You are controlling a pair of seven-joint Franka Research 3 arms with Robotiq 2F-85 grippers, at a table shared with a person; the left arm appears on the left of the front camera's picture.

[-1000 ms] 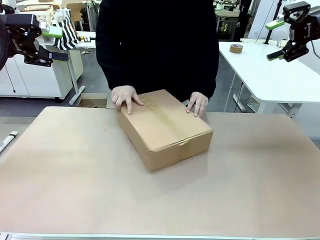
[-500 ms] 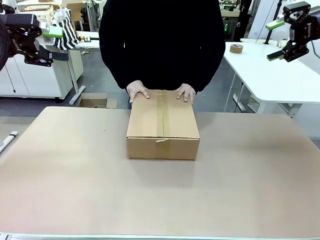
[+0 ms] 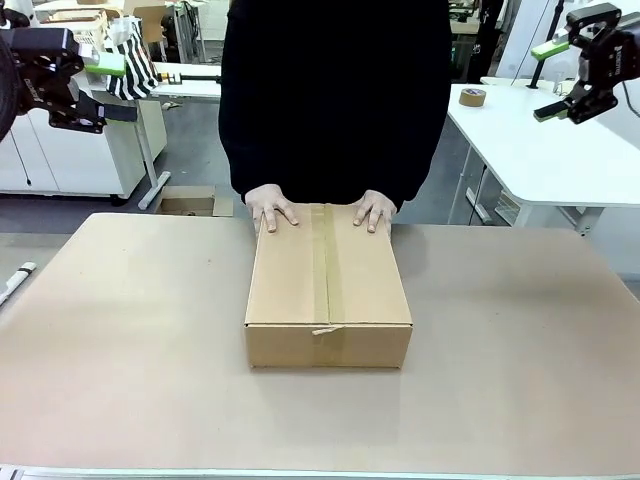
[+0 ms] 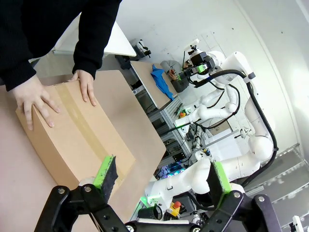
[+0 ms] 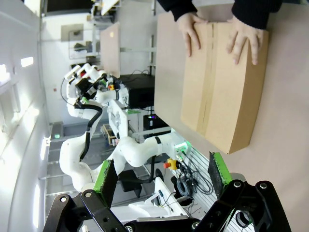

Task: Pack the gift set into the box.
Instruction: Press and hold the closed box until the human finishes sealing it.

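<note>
Sitting flat on the pale brown tabletop (image 3: 120, 380), midway between its left and right edges and with its far end close to the far edge, the plain brown corrugated cardboard box (image 3: 328, 290) has its top flaps shut. A strip of brown tape (image 3: 320, 270) runs along the centre seam and down over the near end. At the box's far end a person in a black top (image 3: 330, 100) lays one hand (image 3: 270, 209) and the other hand (image 3: 374, 211) flat on the lid, one on each side of the tape. Raised well above the tabletop's left edge, the left gripper (image 3: 122, 88) has its green-padded fingers spread apart, gripping nothing. The right gripper (image 3: 543, 80), raised high near the right edge, is likewise spread and unloaded. Farther back, a roll of brown tape (image 3: 472, 96) lies on a white side table (image 3: 560, 160)
</note>
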